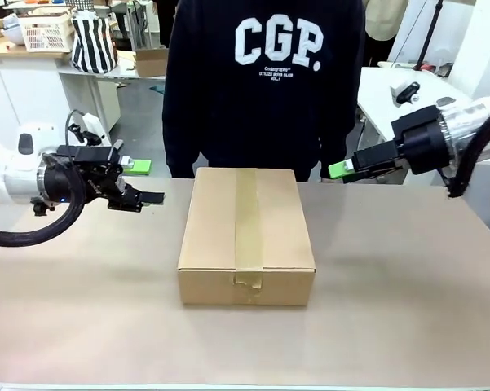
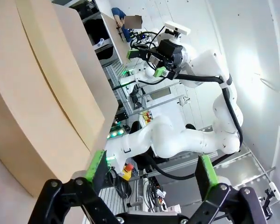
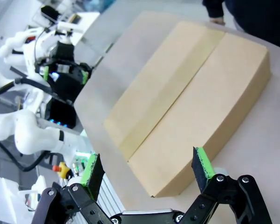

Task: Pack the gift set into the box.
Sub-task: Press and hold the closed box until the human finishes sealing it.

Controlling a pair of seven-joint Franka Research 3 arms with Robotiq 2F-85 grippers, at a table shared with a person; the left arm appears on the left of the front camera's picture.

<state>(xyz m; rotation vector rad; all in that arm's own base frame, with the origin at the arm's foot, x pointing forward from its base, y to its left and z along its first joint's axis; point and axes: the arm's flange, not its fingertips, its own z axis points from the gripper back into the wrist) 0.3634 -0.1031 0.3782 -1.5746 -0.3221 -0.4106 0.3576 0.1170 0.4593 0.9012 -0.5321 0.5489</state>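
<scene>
Brown corrugated cardboard fills the middle of the scene: the box (image 1: pixel 246 236) sits closed on the table (image 1: pixel 408 293), its flaps folded down and a strip of tape (image 1: pixel 247 224) running along the centre seam. At left, the left gripper (image 1: pixel 144 182) hovers over the table just beside the box, empty, its green-padded fingers (image 2: pixel 95 164) spread wide in the left wrist view, where a side of the box rises close by. At centre, a person in a dark sweatshirt (image 1: pixel 263 81) stands at the far edge, directly behind the box. At right, the right gripper (image 1: pixel 337 169) is held above the far right of the table, apart from the box, likewise spread and holding nothing; its wrist view looks down on the taped lid. Judged from the sealed lid, packing appears finished, or else the box has yet to be opened; the frames cannot settle which. Whether the gift set lies inside is hidden by the closed flaps.
</scene>
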